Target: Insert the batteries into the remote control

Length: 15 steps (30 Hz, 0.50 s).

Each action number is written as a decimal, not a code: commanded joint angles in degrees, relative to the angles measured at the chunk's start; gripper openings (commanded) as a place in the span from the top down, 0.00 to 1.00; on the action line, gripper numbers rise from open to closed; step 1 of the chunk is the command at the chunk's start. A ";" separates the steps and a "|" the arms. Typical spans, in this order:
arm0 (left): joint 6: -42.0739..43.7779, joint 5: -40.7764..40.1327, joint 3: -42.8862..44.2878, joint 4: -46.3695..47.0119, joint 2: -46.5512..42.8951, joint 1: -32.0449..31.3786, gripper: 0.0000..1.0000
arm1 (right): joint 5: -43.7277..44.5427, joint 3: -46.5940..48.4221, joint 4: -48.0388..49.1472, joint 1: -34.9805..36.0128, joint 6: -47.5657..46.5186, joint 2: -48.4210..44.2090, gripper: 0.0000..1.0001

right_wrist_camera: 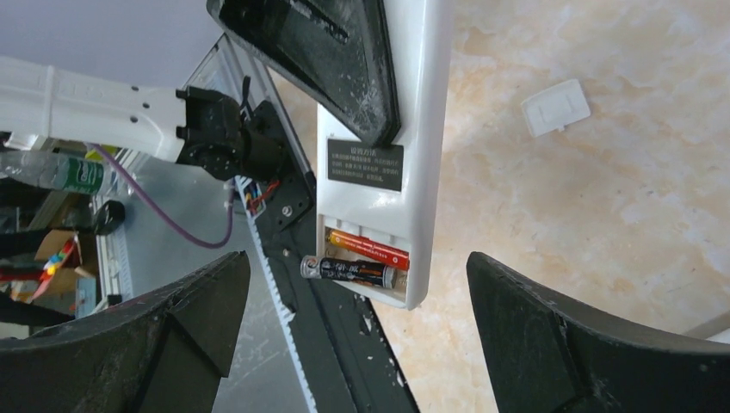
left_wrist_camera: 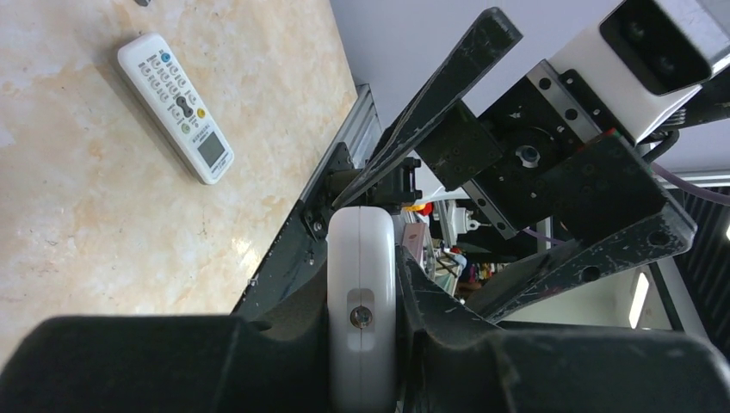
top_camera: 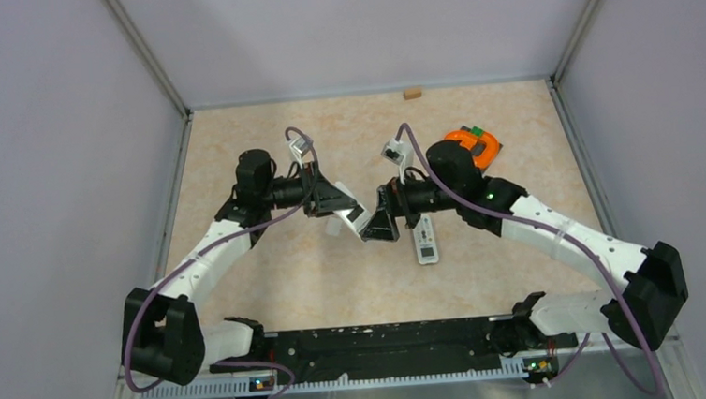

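My left gripper (top_camera: 348, 214) is shut on a white remote control (left_wrist_camera: 361, 292), seen edge-on between its fingers and held above the table. The right wrist view shows the remote's back (right_wrist_camera: 420, 129) with its battery compartment uncovered. A red-orange battery (right_wrist_camera: 372, 249) lies seated inside. A black battery (right_wrist_camera: 355, 271) sits below it, its silver end poking out past the compartment's left edge. My right gripper (right_wrist_camera: 357, 288) stands wide open just in front of that compartment, touching neither battery. In the top view it (top_camera: 379, 224) faces the left gripper closely.
A second white remote (top_camera: 425, 241) lies buttons-up on the table, also in the left wrist view (left_wrist_camera: 176, 107). A small white battery cover (right_wrist_camera: 555, 107) rests on the table. An orange object (top_camera: 473, 144) sits at the back right, a small wooden block (top_camera: 411, 92) by the far wall.
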 commanded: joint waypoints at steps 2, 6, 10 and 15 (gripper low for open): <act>1.32 2.09 2.83 0.07 0.58 0.22 1.00 | -5.54 -1.13 3.71 -0.10 -0.98 0.69 0.02; 0.70 1.39 2.81 -0.50 0.72 0.22 1.00 | -3.99 -1.17 3.91 0.17 -1.05 1.50 0.06; 0.13 1.48 2.32 -0.74 1.40 0.22 1.00 | -3.32 -2.06 5.80 0.17 -0.49 1.68 0.12; -0.27 1.43 2.10 -0.63 1.41 0.22 1.00 | -3.29 -2.23 6.49 0.26 -0.25 2.61 0.21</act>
